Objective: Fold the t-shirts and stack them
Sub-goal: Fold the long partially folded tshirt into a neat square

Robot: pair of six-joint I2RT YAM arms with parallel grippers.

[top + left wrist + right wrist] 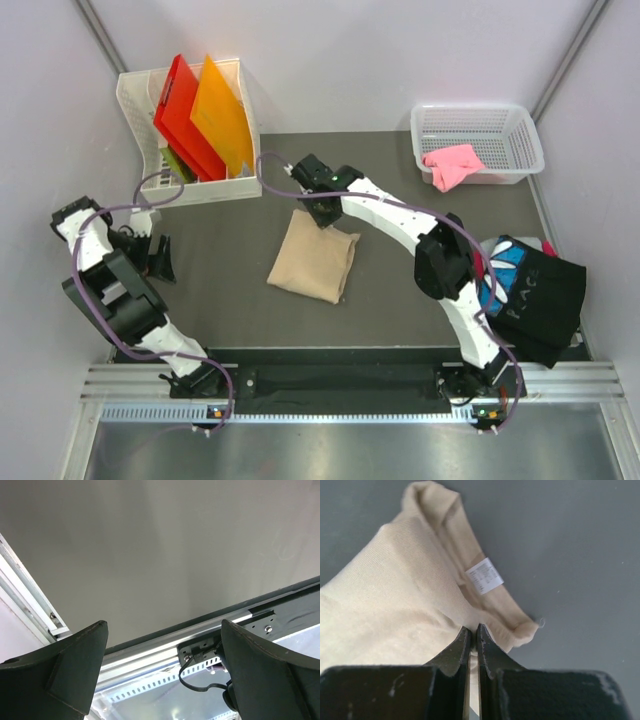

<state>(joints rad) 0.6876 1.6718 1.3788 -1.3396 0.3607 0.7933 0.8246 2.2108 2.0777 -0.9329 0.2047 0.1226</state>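
On the grey mat, the folded tan shirt lies centre. The right gripper, closed, pinches its far edge; the left gripper hangs open, well apart. Lifting by 1 edge may undo the fold.

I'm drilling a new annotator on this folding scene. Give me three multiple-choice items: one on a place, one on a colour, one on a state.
1. Where is the small pink cloth t-shirt? A in the white plastic mesh basket; B on the floor; C held by a gripper.
2. What colour is the folded cloth t-shirt in the middle? A black; B tan; C pink.
3. The left gripper is: A shut on cloth; B shut, empty; C wide open.
Key: 1 A, it hangs over the basket's front rim; 2 B, the top view shows tan; 3 C, its fingers stand far apart.
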